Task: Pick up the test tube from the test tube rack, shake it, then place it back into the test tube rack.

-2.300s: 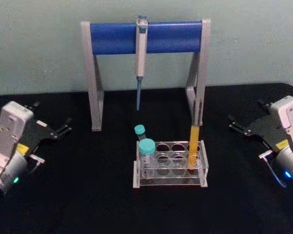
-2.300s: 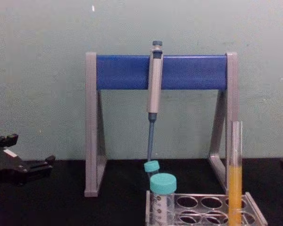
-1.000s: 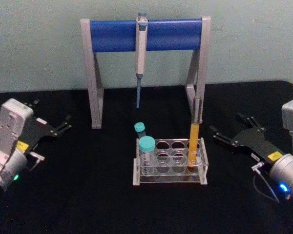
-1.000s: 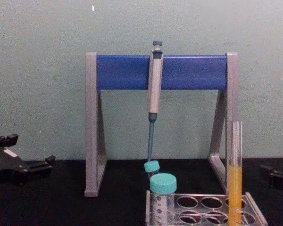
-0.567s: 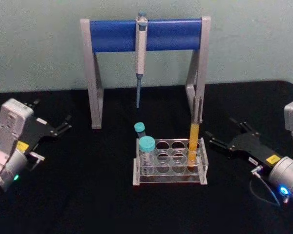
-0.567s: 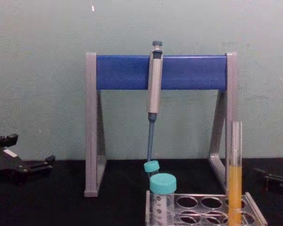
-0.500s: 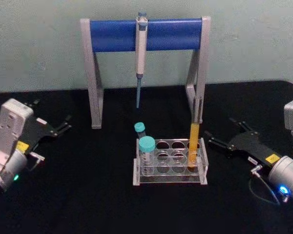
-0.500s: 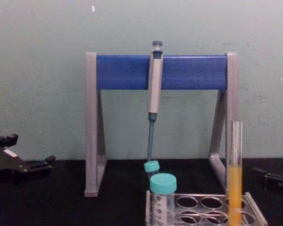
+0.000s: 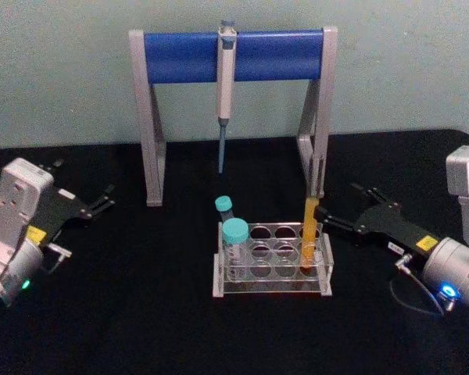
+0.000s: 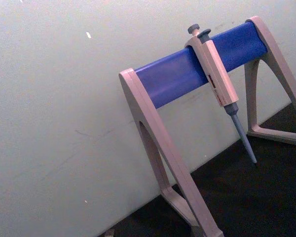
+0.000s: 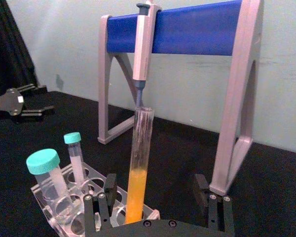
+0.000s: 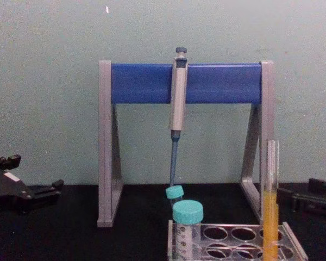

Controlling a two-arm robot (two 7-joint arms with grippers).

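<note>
The test tube (image 9: pixel 308 234) stands upright in a hole at the right end of the test tube rack (image 9: pixel 275 287). Orange-yellow liquid fills its lower half, and its open top rises well above the rack. The right gripper (image 9: pixel 337 201) sits just to the right of it, low over the black tabletop (image 9: pixel 141 328), with its fingers spread wide and holding nothing. In the right wrist view the test tube (image 11: pixel 139 158) lines up with the gap between the fingers (image 11: pixel 110 185), nearer one than the other; whether anything touches cannot be told. Two teal-capped tubes (image 9: pixel 234 234) stand at the rack's left end. Behind the rack a pipette (image 9: pixel 225 78) hangs from a blue-barred stand (image 9: pixel 184 56). The left gripper (image 9: pixel 84 180) rests at the left edge, well apart, fingers also spread and empty.
</note>
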